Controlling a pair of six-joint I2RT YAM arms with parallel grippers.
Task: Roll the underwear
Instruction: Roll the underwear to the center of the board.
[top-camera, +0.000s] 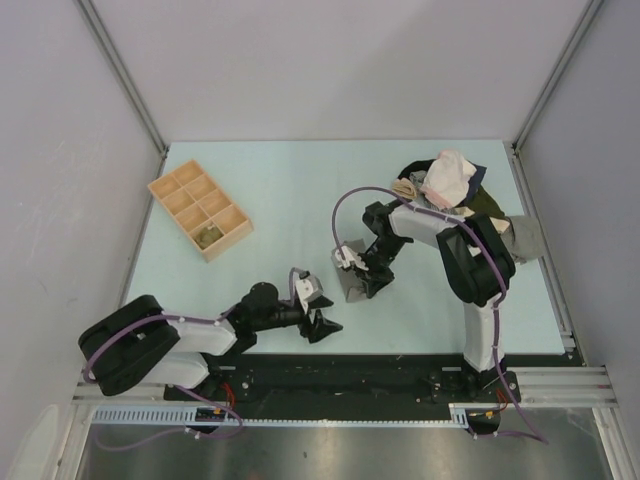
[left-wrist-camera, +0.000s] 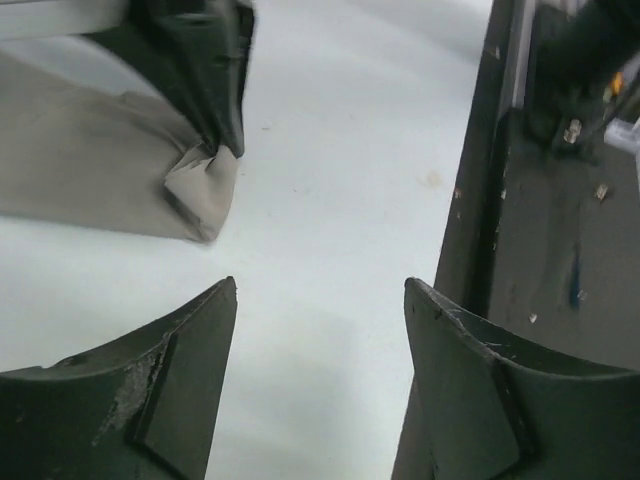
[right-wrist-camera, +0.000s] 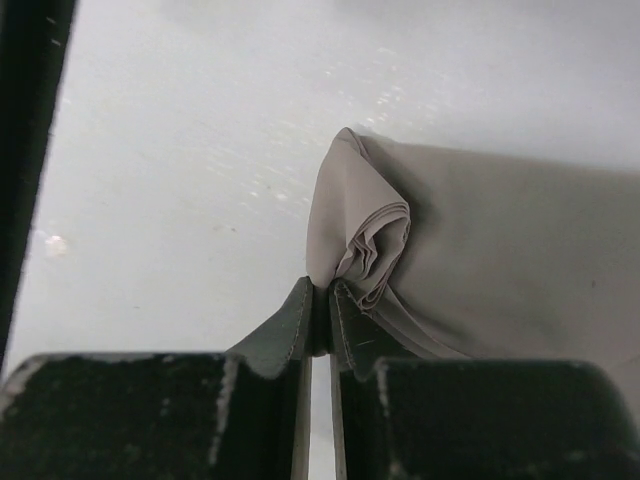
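Far left on the pale mint table (top-camera: 290, 180): a shallow pale wooden tray (top-camera: 169, 173) split into compartments, with a small olive wad (top-camera: 207, 235) in one near cell, well apart from the work.

Next, the left claw (left-wrist-camera: 320, 290), black and two-fingered: spread wide, nothing between the fingers, low over bare tabletop near the cloth without touching it.

Just right of that, near the middle of the table toward the front edge: the taupe-grey soft cloth underwear (right-wrist-camera: 500, 250), resting on the surface, one end curled into a small loose spiral of folds.

Then the right claw (right-wrist-camera: 320, 300): pinched almost fully together on the thin edge of that curled end, gripping only a sliver of fabric.

Far right, toward the back: a heap of other garments (top-camera: 450, 180), pale pink-white over dark olive-black, partly under the right arm.

Likely trouble, as a judgement only: slipping off so slight a bite under any pull, with the curl springing flat again. Skewing of the roll into a cone from winding at one corner alone. Snagging or dragging of the cloth by the open left claw on too low an approach. Unwinding of such loose turns on release.

No brand, label or readable writing anywhere in view.
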